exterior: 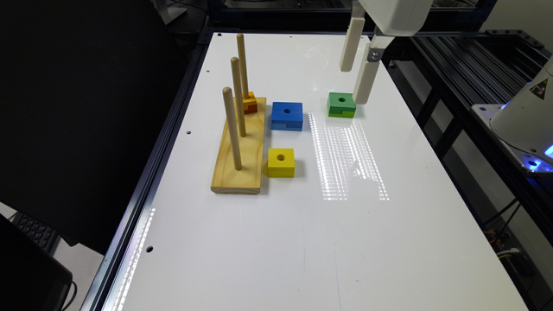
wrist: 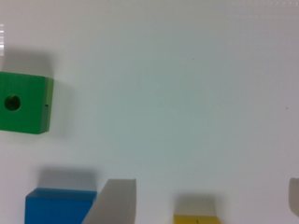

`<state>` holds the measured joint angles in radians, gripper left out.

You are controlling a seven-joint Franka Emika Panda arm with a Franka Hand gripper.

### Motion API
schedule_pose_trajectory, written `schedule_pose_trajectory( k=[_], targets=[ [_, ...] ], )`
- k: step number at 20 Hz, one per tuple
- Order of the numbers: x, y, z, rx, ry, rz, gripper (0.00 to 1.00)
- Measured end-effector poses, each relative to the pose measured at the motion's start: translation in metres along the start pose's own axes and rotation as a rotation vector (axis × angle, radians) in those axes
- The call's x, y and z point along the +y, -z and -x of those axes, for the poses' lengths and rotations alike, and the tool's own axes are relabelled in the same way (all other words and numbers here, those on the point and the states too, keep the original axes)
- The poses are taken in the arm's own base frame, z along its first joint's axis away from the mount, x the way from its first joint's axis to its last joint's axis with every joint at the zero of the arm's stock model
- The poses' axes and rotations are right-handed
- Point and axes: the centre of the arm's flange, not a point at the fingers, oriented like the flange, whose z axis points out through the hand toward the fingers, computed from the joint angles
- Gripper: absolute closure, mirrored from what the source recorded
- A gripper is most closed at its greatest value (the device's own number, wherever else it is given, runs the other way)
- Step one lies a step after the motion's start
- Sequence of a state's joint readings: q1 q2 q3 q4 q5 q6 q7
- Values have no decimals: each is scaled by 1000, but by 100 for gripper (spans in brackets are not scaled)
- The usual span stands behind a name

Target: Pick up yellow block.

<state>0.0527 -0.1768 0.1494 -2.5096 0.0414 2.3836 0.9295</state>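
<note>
The yellow block (exterior: 281,163), a bright cube with a round hole in its top, sits on the white table (exterior: 302,242) just beside the near end of the wooden peg base (exterior: 239,151). In the wrist view the yellow block (wrist: 196,219) shows as a sliver at the picture's edge. My gripper (exterior: 353,84) hangs above the middle of the table, closer to the yellow block than to the green one. In the wrist view the gripper (wrist: 205,196) is open, its fingers (wrist: 117,200) wide apart with nothing held.
A blue block (exterior: 287,115) lies between the yellow and green ones. The peg base carries three upright pegs, and a small orange-red block (exterior: 249,103) sits at its far end. Black frame rails and the robot's base (exterior: 522,121) are on the exterior view's right.
</note>
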Motion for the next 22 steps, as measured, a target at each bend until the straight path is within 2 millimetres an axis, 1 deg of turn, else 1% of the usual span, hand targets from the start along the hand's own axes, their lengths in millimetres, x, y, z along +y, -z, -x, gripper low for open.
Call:
schedule_pose_trajectory(
  k=[2,6,13,16,22],
  targets=[
    [-7,0,-2,-1,-1,-3,0],
    [-21,-3,-11,-7,-3,-8,0],
    [-42,-11,-40,-13,-19,-13,0],
    [-44,-14,-46,-16,-24,-13,0],
    [-43,-14,-48,-17,-28,-13,0]
  ],
)
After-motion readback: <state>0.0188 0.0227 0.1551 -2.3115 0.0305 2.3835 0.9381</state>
